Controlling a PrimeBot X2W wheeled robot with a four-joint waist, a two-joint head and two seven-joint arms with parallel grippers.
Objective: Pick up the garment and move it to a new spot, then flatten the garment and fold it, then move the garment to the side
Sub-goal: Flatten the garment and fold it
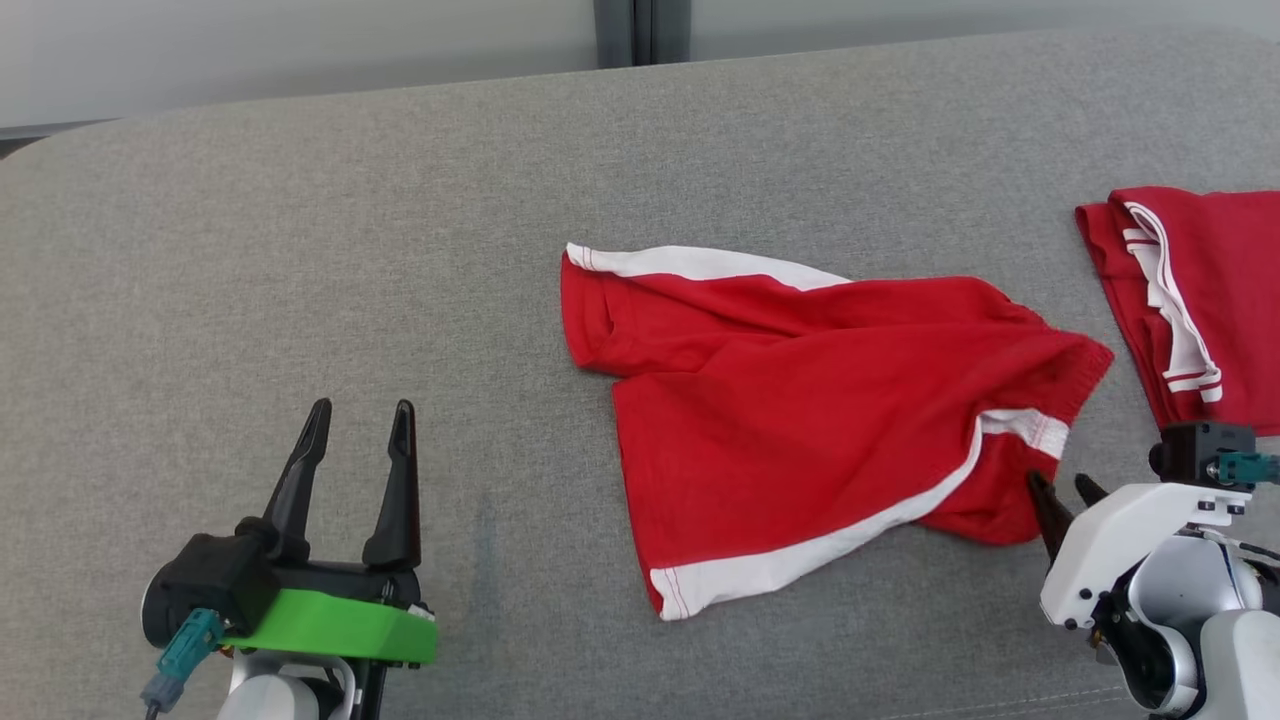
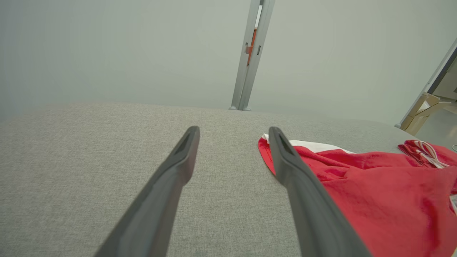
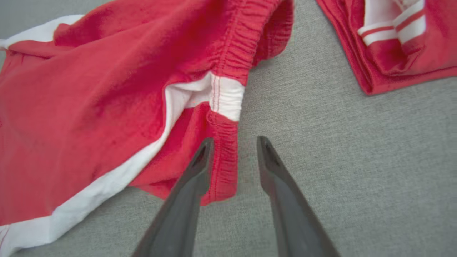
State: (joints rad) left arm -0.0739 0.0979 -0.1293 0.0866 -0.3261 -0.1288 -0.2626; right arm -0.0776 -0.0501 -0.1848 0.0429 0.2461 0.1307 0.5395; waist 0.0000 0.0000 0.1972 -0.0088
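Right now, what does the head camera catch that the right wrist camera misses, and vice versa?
Head view: the left gripper, open over the grey surface, and a dark wall post. Right wrist view: gathered stitching on the waistband up close. Both: the red shorts, the folded red garment, and the right gripper, its jaws parted at the waistband.

Probably a lab or office test room: a wide grey fabric-covered surface [image 1: 300, 250] stands before pale frosted partition panels [image 2: 107, 53] joined by a grey metal post [image 2: 247, 71].

Two red garments [image 1: 790, 430] [image 1: 1230, 290] and two tools [image 1: 362, 410] [image 1: 1060, 483].
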